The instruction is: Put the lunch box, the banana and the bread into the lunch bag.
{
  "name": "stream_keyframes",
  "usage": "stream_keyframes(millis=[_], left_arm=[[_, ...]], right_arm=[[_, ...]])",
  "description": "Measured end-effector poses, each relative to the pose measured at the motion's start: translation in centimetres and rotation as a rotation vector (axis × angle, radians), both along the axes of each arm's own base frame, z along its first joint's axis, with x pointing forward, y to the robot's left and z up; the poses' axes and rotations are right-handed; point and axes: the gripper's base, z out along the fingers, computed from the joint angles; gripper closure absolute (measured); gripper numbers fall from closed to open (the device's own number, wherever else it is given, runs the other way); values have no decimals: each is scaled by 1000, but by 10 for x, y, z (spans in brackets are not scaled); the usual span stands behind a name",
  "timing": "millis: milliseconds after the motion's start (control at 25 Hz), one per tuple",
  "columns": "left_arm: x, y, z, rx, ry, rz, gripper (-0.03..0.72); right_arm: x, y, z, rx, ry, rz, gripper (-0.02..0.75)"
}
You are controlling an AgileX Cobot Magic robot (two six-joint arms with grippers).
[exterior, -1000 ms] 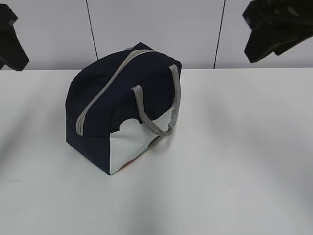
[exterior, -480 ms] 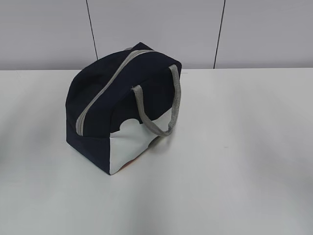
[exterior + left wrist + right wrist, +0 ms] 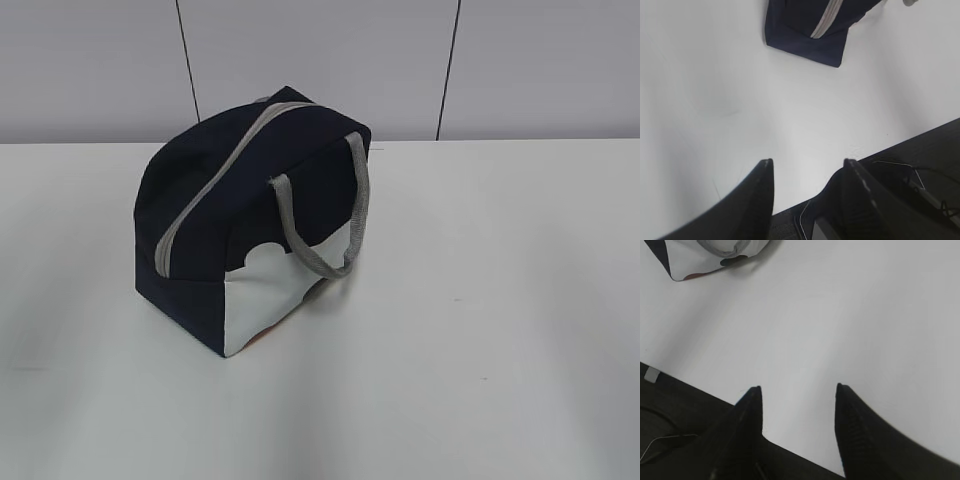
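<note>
The navy-blue lunch bag stands on the white table, its grey zipper shut along the top and a grey strap handle hanging over its white side panel. It also shows in the left wrist view and its white corner in the right wrist view. The lunch box, the banana and the bread are out of view. My left gripper is open and empty above the table's front edge. My right gripper is open and empty, also over the front edge. Neither gripper shows in the exterior view.
A grey panelled wall stands behind the table. The table's front edge and dark floor with cables show in the left wrist view and the right wrist view.
Both arms, seen at the top corners one second ago, have left the exterior view. The bag has not moved.
</note>
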Motion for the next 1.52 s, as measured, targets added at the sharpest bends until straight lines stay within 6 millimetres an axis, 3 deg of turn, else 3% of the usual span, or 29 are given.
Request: stream_keyframes(millis=[200,520,760,960,1120,1520], left_arm=[[-34,11,-6,-5,-58,3,365],[-86,28,-40,-40,-172,12,387],[-118,37,-73,-65,-252,15,388],[-145,46,-87,-103,-375,15,388],[-158,49,-95,-126,-429,20,388],[-150,49,-99,-122,-471,44,388]], right_arm=[[-18,-11,-28,3,-97,-18,370],[-34,-18,-64,33,-204,-17,370],[-46,-23,-74,79,-323,-17,370],[-54,-26,-73,113,-383,-23,370],[-56,-27,-73,119,-398,-35,370],[-55,-27,-73,121,-401,-61,370]])
